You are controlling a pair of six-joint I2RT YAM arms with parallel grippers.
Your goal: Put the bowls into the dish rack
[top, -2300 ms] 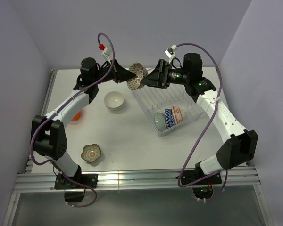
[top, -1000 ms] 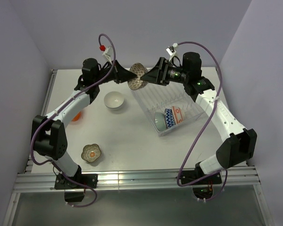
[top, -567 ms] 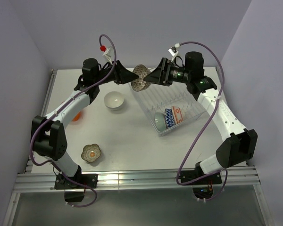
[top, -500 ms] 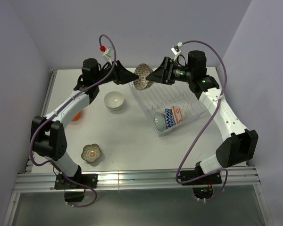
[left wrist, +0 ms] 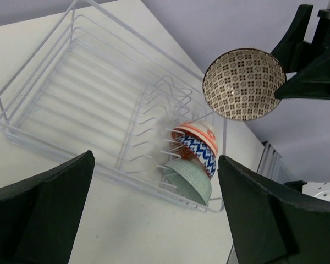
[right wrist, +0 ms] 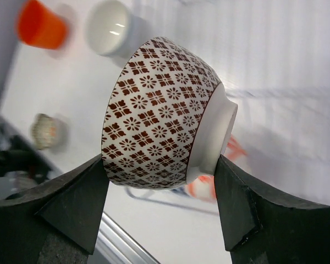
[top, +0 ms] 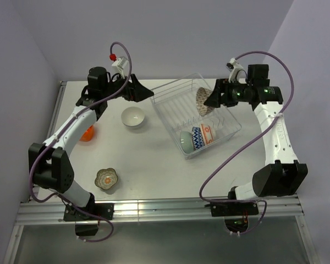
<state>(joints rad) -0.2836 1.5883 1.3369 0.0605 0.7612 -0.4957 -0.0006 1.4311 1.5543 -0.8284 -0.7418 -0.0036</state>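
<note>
The right fingers [right wrist: 71,209] are grasping a brown-patterned bowl [right wrist: 159,110] above the dish rack [top: 179,107]; the left fingers [left wrist: 44,214] are hanging released, empty.

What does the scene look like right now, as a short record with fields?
right fingers: closed on the brown-patterned bowl, which is tipped on its side over the dish rack
left fingers: open, empty, beside the rack
in rack: teal bowl, blue-patterned bowl, orange-white bowl, on edge in a row
on table: white bowl, orange bowl, flower-shaped bowl
</note>
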